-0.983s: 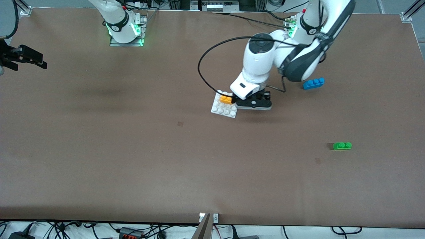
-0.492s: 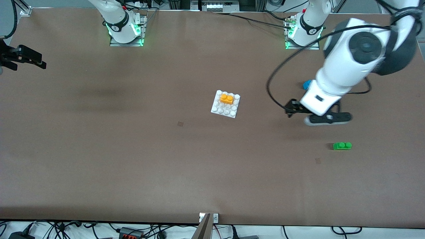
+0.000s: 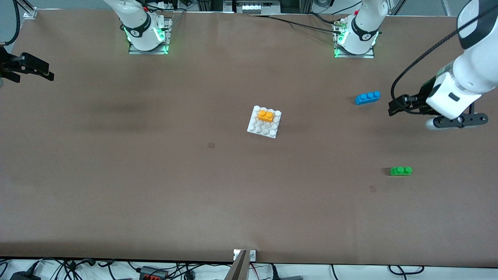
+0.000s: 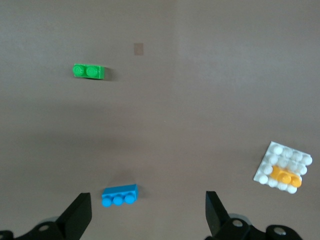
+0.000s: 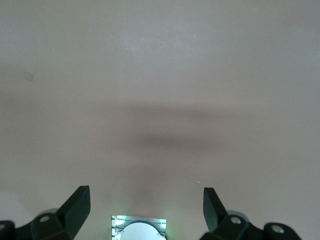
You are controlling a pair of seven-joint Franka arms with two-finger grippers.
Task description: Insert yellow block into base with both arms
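The yellow block [image 3: 265,115] sits pressed onto the white studded base [image 3: 261,130] near the middle of the table, in the stud rows nearest the robots' bases. The left wrist view shows the same yellow block [image 4: 286,176] on the base [image 4: 285,155]. My left gripper [image 3: 393,107] hangs open and empty over bare table at the left arm's end, well away from the base. Its open gripper [image 4: 147,215] shows in its own wrist view. My right gripper [image 3: 48,74] waits open and empty over the right arm's end of the table, and shows open [image 5: 145,207] in its wrist view.
A blue brick [image 3: 367,97] lies between the base and the left gripper. A green brick [image 3: 401,170] lies nearer the front camera, toward the left arm's end. Both also show in the left wrist view, the blue brick [image 4: 119,195] and the green brick [image 4: 89,71].
The left gripper has left the yellow block on the base, risen and swung toward the left arm's end of the table. The right arm has not moved.
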